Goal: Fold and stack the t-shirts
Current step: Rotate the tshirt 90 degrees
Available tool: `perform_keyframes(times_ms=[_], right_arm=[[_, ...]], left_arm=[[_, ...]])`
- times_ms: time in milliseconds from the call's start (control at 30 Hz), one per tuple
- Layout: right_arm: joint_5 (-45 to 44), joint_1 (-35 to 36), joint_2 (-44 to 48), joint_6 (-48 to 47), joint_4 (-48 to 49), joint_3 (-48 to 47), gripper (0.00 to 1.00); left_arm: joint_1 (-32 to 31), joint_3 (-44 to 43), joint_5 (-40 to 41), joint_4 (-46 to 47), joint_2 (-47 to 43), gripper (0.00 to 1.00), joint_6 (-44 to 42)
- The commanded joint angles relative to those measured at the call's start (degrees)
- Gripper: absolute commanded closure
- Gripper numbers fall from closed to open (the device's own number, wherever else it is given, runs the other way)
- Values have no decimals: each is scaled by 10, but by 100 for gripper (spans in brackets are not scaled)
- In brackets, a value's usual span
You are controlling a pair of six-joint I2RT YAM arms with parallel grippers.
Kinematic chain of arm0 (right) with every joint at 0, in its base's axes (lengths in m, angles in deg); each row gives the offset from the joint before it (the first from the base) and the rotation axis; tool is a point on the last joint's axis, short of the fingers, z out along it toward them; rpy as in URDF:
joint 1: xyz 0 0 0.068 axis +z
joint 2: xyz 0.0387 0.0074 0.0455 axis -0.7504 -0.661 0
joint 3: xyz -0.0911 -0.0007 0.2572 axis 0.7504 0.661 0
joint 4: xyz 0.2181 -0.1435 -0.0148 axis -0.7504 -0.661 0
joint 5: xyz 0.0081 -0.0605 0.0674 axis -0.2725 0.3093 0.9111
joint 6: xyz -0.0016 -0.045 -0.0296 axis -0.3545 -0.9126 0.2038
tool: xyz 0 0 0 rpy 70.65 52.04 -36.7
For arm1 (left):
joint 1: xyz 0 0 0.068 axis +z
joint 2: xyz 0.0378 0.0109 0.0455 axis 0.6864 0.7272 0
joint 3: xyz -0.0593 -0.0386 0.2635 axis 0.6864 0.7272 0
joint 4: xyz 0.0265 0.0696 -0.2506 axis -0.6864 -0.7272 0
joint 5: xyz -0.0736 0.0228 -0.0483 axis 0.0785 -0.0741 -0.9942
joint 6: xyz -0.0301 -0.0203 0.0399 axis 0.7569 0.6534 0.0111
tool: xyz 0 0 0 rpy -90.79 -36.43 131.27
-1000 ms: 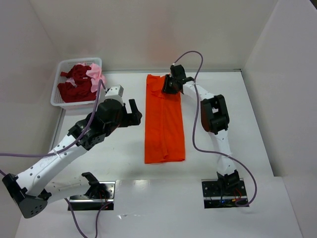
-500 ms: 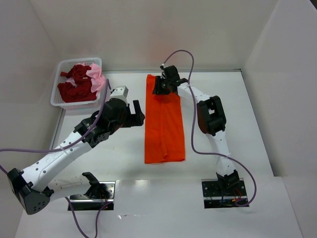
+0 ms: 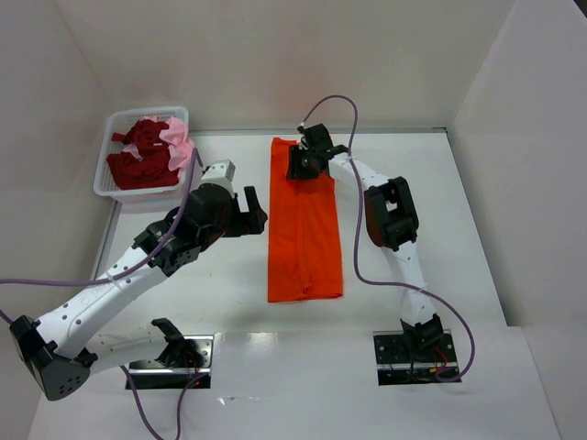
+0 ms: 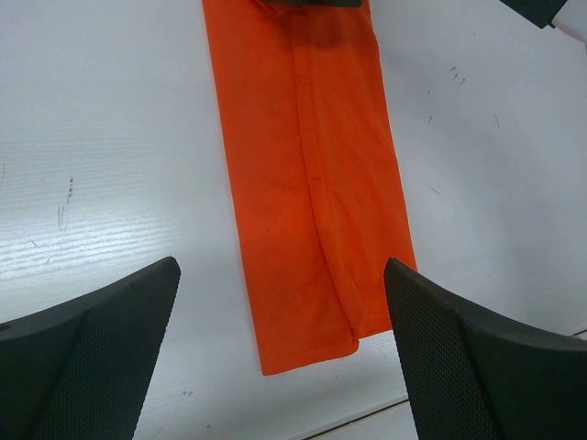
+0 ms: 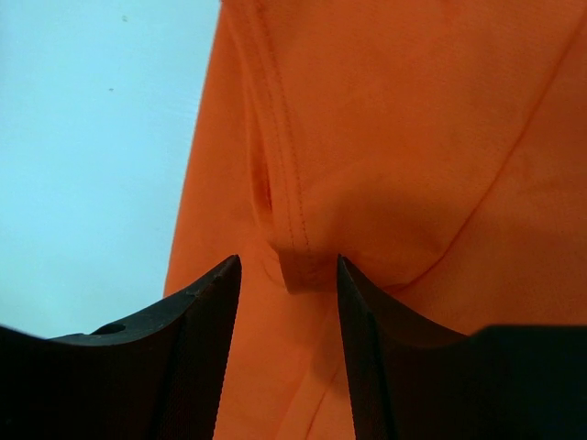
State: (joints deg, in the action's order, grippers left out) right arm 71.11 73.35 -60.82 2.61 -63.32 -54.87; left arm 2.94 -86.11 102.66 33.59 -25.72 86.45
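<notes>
The bright orange t-shirt (image 3: 304, 229) lies on the table folded into a long narrow strip; it also shows in the left wrist view (image 4: 303, 165). My right gripper (image 3: 301, 165) is down on the strip's far end. Its jaws stand partly open, with a stitched hem fold of the orange cloth (image 5: 413, 137) between the fingertips (image 5: 206, 293). My left gripper (image 3: 249, 209) hovers wide open and empty just left of the strip's middle. A dark red shirt (image 3: 138, 163) and a pale pink shirt (image 3: 180, 139) lie crumpled in the basket.
A white mesh basket (image 3: 103, 188) stands at the far left corner. White walls enclose the table on the left, back and right. The right arm's purple cable (image 3: 362, 183) loops over the table beside the shirt.
My right gripper has slid left along the far end of the orange shirt. My left gripper has hardly moved. The shirt lies as before.
</notes>
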Motion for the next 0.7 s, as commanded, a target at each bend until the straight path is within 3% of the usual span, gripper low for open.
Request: perform_keyframes(times_ms=[0, 300, 667], right_arm=[[-34, -6, -15, 3, -29, -15, 48], [-3, -6, 5, 3, -19, -12, 46], [85, -32, 163, 56, -6, -65, 15]], left_arm=[[3, 7, -4, 15, -12, 0, -6], [3, 12, -4, 15, -23, 0, -1], [8, 6, -18, 45, -12, 0, -1]])
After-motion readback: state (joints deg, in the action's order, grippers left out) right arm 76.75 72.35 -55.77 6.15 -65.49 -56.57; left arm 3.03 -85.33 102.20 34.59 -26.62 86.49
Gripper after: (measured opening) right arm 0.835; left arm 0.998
